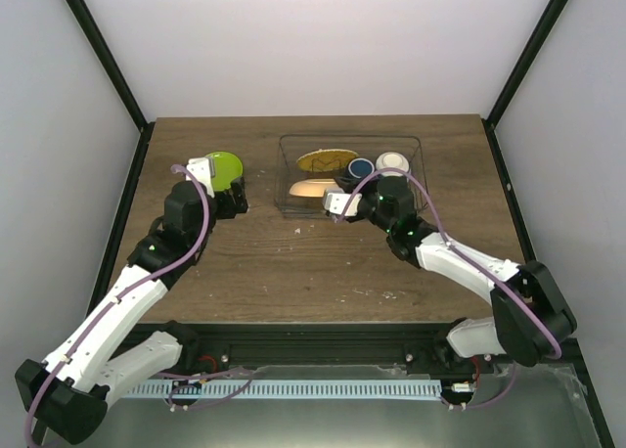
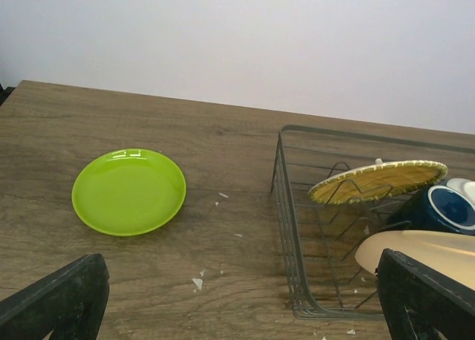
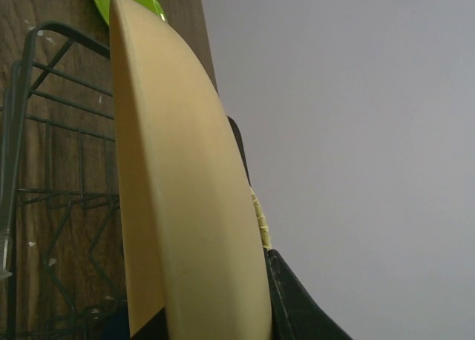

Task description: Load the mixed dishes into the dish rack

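Observation:
The wire dish rack (image 1: 416, 147) stands at the back right of the table. In it are the yellow-orange grid-patterned plate (image 1: 328, 160), the dark blue mug (image 1: 361, 167) and the small white cup (image 1: 392, 161). My right gripper (image 1: 335, 205) is shut on a pale yellow plate (image 1: 311, 188) at the rack's near left part. In the right wrist view this plate (image 3: 185, 191) stands on edge between my fingers. The yellow-green plate (image 1: 225, 166) lies flat on the table, left of the rack. My left gripper (image 1: 233, 200) is open and empty just in front of it.
In the left wrist view the yellow-green plate (image 2: 128, 191) lies ahead on the left and the rack's corner (image 2: 291, 229) on the right, with small white crumbs (image 2: 197, 283) on the wood between them. Dark frame posts stand at the table's back corners.

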You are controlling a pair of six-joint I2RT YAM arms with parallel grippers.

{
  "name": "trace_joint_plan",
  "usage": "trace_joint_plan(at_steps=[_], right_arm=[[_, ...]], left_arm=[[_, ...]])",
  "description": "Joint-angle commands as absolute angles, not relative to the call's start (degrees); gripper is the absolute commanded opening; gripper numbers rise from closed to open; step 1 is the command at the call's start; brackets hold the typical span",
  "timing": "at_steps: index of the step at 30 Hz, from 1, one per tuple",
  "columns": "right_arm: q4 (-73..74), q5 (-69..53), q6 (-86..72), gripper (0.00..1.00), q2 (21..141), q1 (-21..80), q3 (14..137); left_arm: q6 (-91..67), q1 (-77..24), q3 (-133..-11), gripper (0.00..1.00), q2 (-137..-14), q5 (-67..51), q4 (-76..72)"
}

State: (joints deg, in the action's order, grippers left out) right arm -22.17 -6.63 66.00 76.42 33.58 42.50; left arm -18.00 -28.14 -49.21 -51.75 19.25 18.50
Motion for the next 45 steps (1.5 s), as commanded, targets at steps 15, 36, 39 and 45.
trace_joint_plan(at_steps=[15,36,39,45], right_arm=[[-13.7,-16.8,62.2,0.01,82.8,28.4,52.2],[-13.6,-20.6,59.4,0.44,89.5,24.8,56.7],[-14.1,-20.2,59.7,0.45,90.8,23.7,58.0],[-14.1,-20.8,60.1,0.46,91.6,22.9,59.5]], left_arm=[[-16.8,-27.5,-48.6,1.00,-53.5,19.4,16.9],[-16.9,-27.3,-48.5,1.00,-54.6,19.0,17.0],[-16.8,-27.3,-48.6,1.00,-54.9,18.9,17.0],[-16.9,-27.3,-48.6,1.00,-55.0,19.1,17.1]])
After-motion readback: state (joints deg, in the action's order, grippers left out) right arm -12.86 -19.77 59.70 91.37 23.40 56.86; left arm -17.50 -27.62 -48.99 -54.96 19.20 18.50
